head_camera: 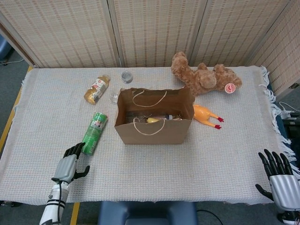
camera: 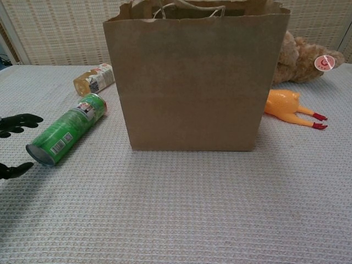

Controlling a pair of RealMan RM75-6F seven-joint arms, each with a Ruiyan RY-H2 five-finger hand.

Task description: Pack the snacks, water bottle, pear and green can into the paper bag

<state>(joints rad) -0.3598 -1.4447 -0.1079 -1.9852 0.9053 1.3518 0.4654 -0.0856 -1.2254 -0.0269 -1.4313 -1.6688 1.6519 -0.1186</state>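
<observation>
The brown paper bag (head_camera: 154,117) (camera: 192,82) stands upright mid-table, mouth open, with a yellow item and other packed things dimly visible inside. A green can (head_camera: 93,133) (camera: 66,130) lies on its side left of the bag. My left hand (head_camera: 69,165) (camera: 14,144) is open just below the can's near end, fingers spread and not touching it. A yellowish snack bottle (head_camera: 96,89) (camera: 94,78) lies further back on the left. My right hand (head_camera: 280,182) is open at the table's front right corner, holding nothing.
A brown teddy bear (head_camera: 204,76) lies behind the bag on the right. An orange rubber chicken (head_camera: 206,115) (camera: 290,106) lies just right of the bag. A small grey cap (head_camera: 126,76) sits behind the bag. A woven cloth (head_camera: 187,159) covers the table.
</observation>
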